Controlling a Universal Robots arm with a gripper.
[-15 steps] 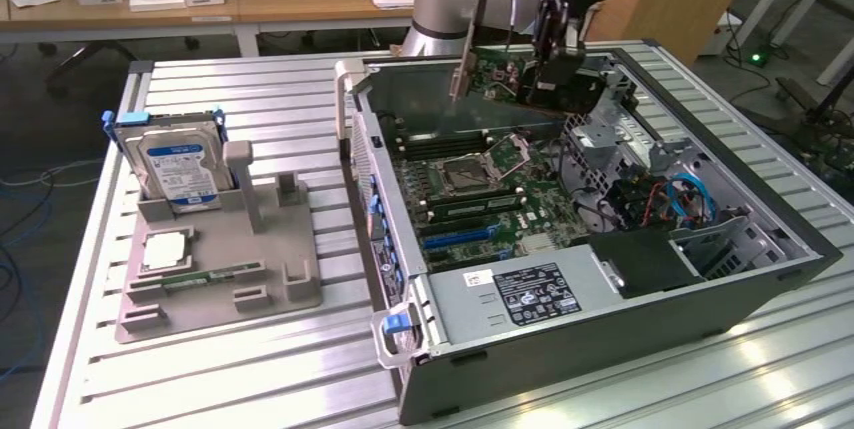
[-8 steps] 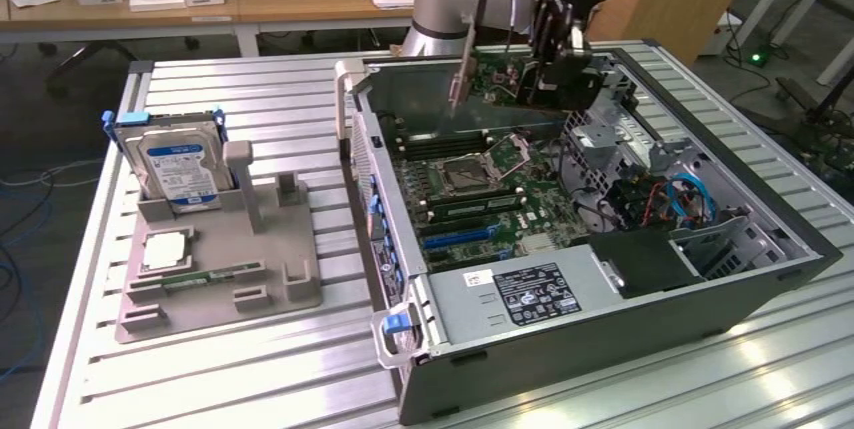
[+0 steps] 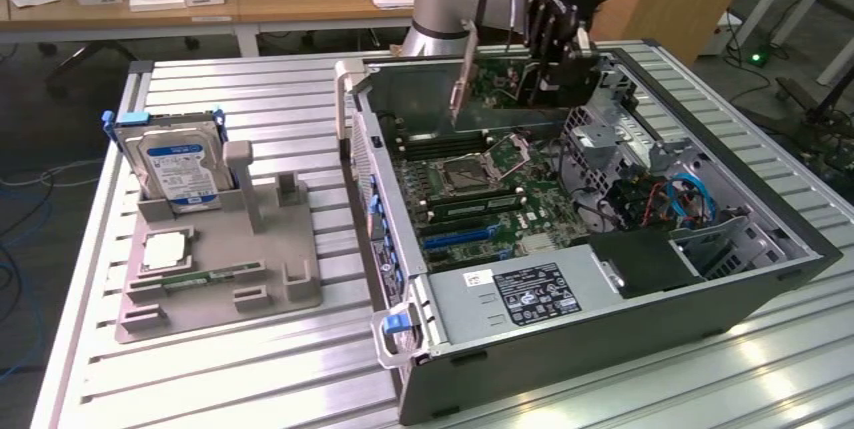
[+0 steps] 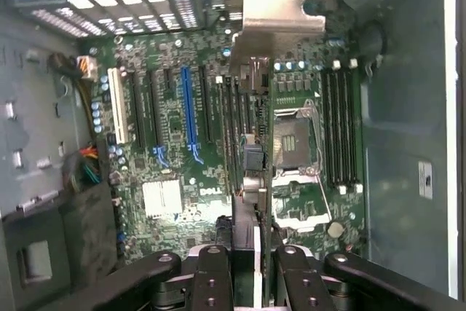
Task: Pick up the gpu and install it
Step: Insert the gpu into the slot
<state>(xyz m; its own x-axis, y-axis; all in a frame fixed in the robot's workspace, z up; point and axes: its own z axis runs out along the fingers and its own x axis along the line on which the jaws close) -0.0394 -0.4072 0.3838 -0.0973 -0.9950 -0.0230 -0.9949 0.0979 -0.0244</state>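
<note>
Fingers (image 4: 211,276) of the gripper (image 4: 255,256) are clamped on the gpu (image 4: 256,180), pinching one long edge so the card hangs edge-down over the board's slots (image 4: 191,111), with its bracket (image 4: 273,23) toward the case wall. In the exterior view it sits upper middle, above the open case (image 3: 601,349), and I judge it not yet seated. Case and grey tray (image 3: 220,249) rest on a ribbed metal table (image 3: 240,379). Desks (image 3: 294,9) stand behind.
</note>
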